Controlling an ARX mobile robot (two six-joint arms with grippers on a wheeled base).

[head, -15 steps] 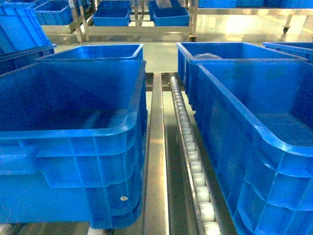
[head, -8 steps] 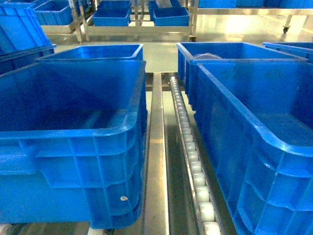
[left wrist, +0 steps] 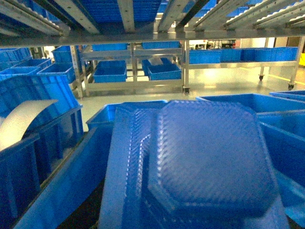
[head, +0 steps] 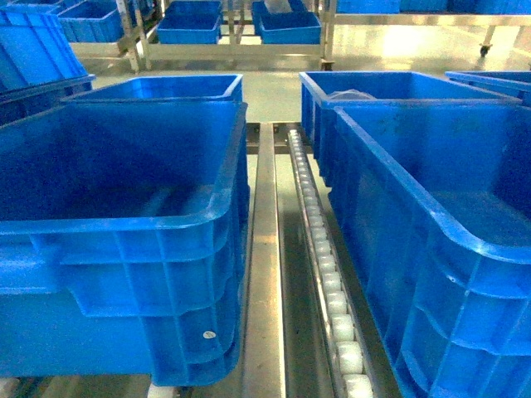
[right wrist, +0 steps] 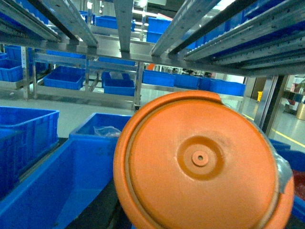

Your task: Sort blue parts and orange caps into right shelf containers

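A blue part (left wrist: 209, 162), a flat textured moulding with cut corners, fills the left wrist view. It is held up close to the camera and hides the left gripper's fingers. A round orange cap (right wrist: 200, 162) with a small centre boss fills the right wrist view the same way and hides the right gripper's fingers. In the head view neither gripper shows. Two large deep blue containers stand in front: one on the left (head: 116, 228) and one on the right (head: 415, 203). Their visible insides hold nothing.
Two more blue crates stand behind, far left (head: 158, 87) and far right (head: 390, 79), the right one holding something pale. A steel rail (head: 265, 249) and a white roller track (head: 319, 240) run between the rows. Shelf rails hang overhead (right wrist: 119, 28). Racks with crates line the back.
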